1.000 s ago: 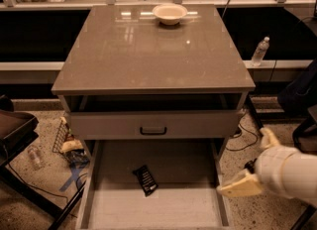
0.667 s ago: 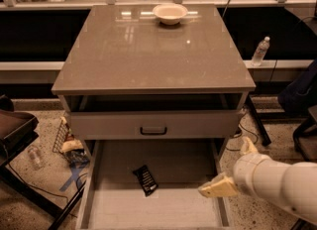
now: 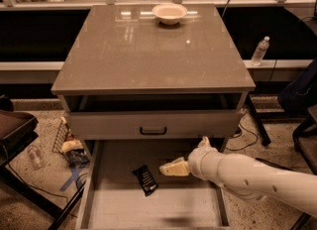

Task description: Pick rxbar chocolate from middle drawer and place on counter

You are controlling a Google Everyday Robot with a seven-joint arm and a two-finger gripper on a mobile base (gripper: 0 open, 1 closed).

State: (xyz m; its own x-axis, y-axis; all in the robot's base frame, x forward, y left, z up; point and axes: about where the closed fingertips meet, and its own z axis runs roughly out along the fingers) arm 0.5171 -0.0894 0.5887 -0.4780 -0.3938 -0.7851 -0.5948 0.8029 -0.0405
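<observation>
The rxbar chocolate [image 3: 145, 180] is a small flat black bar with white print. It lies on the floor of the open middle drawer [image 3: 109, 209], left of centre. My gripper [image 3: 171, 168] reaches in from the right over the drawer floor, its pale tip just right of the bar and a little above it, apart from it. The counter [image 3: 148, 50] is the glossy grey-brown slab on top of the cabinet.
A white bowl [image 3: 169, 13] stands at the back of the counter. The drawer front with a dark handle [image 3: 153, 131] sits just above the gripper. A plastic bottle [image 3: 259, 50] stands at the right. Clutter [image 3: 69, 147] lies on the floor to the left.
My gripper and arm have moved left from the drawer's right wall over the drawer floor, to a spot close beside the bar. The bar has not moved.
</observation>
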